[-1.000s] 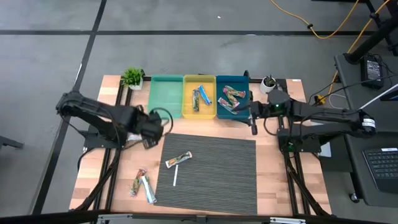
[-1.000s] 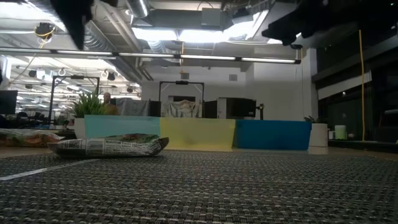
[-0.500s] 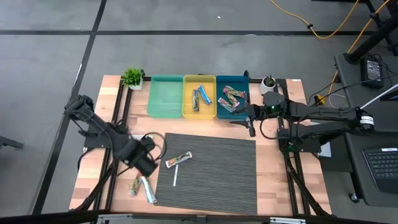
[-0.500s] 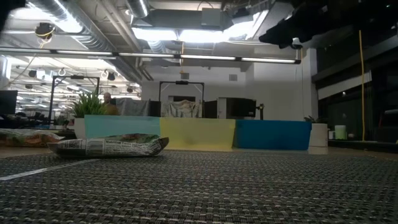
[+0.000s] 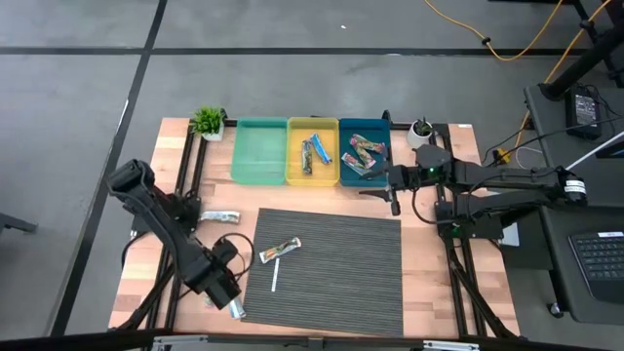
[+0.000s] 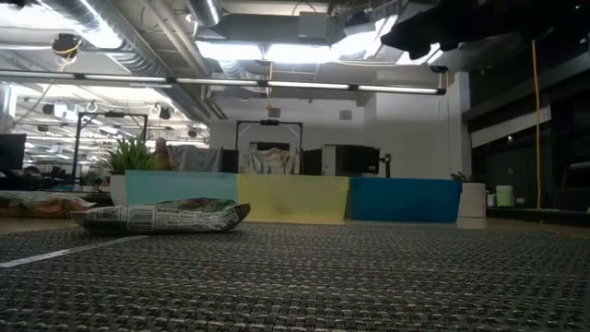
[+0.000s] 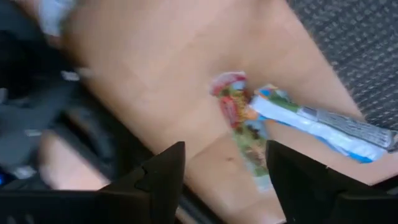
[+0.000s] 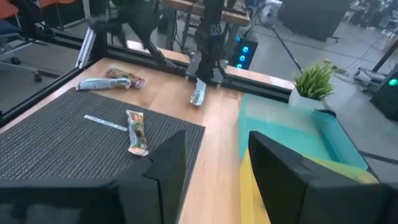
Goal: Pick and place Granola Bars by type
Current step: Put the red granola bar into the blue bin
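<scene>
My left gripper (image 5: pixel 222 285) (image 7: pixel 224 180) is open and hovers over two bars on the bare wood near the table's near-left corner: a multicoloured bar (image 7: pixel 239 121) and a blue-white bar (image 7: pixel 323 124) lying against it. In the high view only the blue-white bar's end (image 5: pixel 237 310) shows. Another multicoloured bar (image 5: pixel 280 250) (image 6: pixel 161 217) lies flat on the mat beside a thin white stick (image 5: pixel 275 276). A silvery bar (image 5: pixel 219 216) (image 8: pixel 199 93) lies on the wood left of the mat. My right gripper (image 5: pixel 393 195) (image 8: pixel 214 174) is open, raised near the blue bin (image 5: pixel 365 175).
Three bins stand in a row at the far edge: a green bin (image 5: pixel 259 175), a yellow bin (image 5: pixel 312 177) with a blue bar and a multicoloured bar, and the blue bin with multicoloured bars. A small plant (image 5: pixel 208 121) stands at the far left and a white cup (image 5: pixel 422 129) at the far right. The grey mat (image 5: pixel 341 283) covers the middle.
My left arm has swung from beside the green bin toward the table's near edge and come down over the two bars at the near left. The silvery bar on the wood left of the mat now shows uncovered. No bar has moved.
</scene>
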Available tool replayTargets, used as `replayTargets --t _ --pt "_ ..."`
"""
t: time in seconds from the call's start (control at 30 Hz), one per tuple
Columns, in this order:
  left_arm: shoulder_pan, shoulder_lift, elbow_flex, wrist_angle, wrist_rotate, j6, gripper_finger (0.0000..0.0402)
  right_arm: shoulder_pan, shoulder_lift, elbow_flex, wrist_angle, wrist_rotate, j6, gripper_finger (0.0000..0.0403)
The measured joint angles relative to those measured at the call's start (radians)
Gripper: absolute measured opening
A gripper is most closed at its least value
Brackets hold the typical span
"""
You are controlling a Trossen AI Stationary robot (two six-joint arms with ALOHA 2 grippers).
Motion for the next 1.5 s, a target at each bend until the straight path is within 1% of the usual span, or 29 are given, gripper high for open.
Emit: replayTargets --t 0.1,0.2,0.33,0.53,0.63,0.73,0.83,0.97,1.07,1.17,1.23,1.33,1.4,1.5 --pt "-0.021 0.018 -0.095 0.173 0.061 -0.021 0.0235 0.0 0.0 0.0 0.013 0.0 -0.017 0.0177" --pt "-0.038 0.03 -0.197 0.344 0.125 -0.039 0.0245 0.0 0.0 0.0 0.022 0.0 -0.043 0.0177" --pt "-0.056 0.029 -0.279 0.509 0.124 -0.082 0.0246 0.0 0.0 0.0 0.029 0.0 -0.052 0.0177" --pt "-0.075 0.028 -0.351 0.616 0.117 -0.114 0.0242 0.0 0.0 0.0 0.029 0.0 -0.062 0.0177" --pt "-0.08 0.028 -0.371 0.615 0.117 -0.135 0.0228 0.0 0.0 0.0 0.029 0.0 -0.062 0.0177" --pt "-0.082 0.027 -0.372 0.607 0.117 -0.133 0.0199 0.0 0.0 0.0 0.028 0.0 -0.062 0.0177" --pt "-0.081 0.027 -0.372 0.606 0.118 -0.114 0.0157 0.0 0.0 0.0 0.022 0.0 -0.061 0.0177" --pt "-0.081 0.026 -0.372 0.595 0.121 -0.094 0.0088 0.0 0.0 0.0 0.02 0.0 -0.061 0.0177" --pt "-0.081 0.022 -0.371 0.537 0.134 -0.082 0.0042 0.0 0.0 0.0 0.02 0.0 -0.06 0.0177" --pt "-0.08 -0.001 -0.366 0.457 0.131 -0.094 0.0014 0.0 0.0 0.0 0.015 0.0 -0.059 0.0177" --pt "-0.079 -0.029 -0.346 0.4 0.099 -0.099 0.0011 0.0 0.0 0.0 0.01 0.0 -0.059 0.0177" --pt "-0.07 -0.076 -0.302 0.296 0.016 -0.106 0.0022 0.0 0.0 0.0 0.006 0.0 -0.067 0.0177" --pt "-0.06 -0.111 -0.267 0.236 -0.066 -0.102 0.0028 0.0 0.0 0.0 0.005 0.0 -0.068 0.0177" --pt "-0.039 -0.154 -0.21 0.16 -0.215 -0.08 0.0025 0.0 0.0 0.0 0.004 0.0 -0.069 0.0177"
